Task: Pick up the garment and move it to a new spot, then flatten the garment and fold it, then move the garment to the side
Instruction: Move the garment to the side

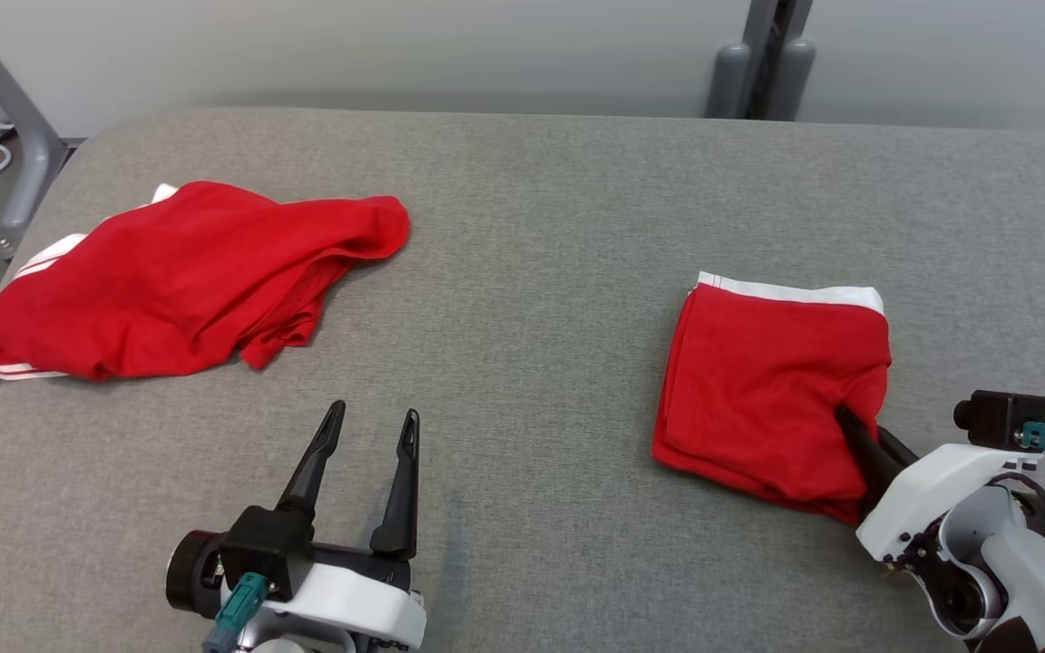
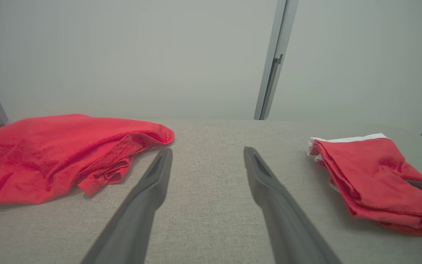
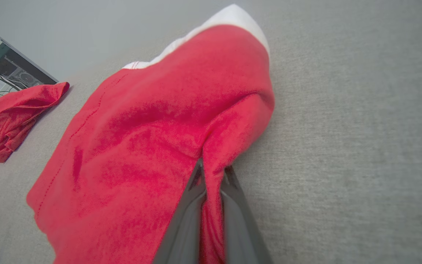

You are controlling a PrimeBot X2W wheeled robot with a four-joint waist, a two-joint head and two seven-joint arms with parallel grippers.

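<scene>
The garment [image 1: 767, 381] is red with a white band along its far edge and lies folded into a rectangle on the right of the grey table [image 1: 559, 227]. My right gripper [image 1: 844, 419] comes in from the lower right and is shut on the garment's near right corner. In the right wrist view a ridge of red cloth [image 3: 152, 139] is pinched between the two dark fingers of the right gripper [image 3: 213, 170]. My left gripper [image 1: 373, 419] stands open over bare table, apart from both cloths. The left wrist view has the left gripper [image 2: 207, 154] between them and the garment [image 2: 368, 176] at right.
A second red garment [image 1: 178, 281] with white stripes lies crumpled at the table's far left [image 2: 50, 154], near the left edge. Grey frame posts [image 1: 24, 136] stand beyond that edge, and a wall lies behind the table. Bare grey surface lies between the two cloths.
</scene>
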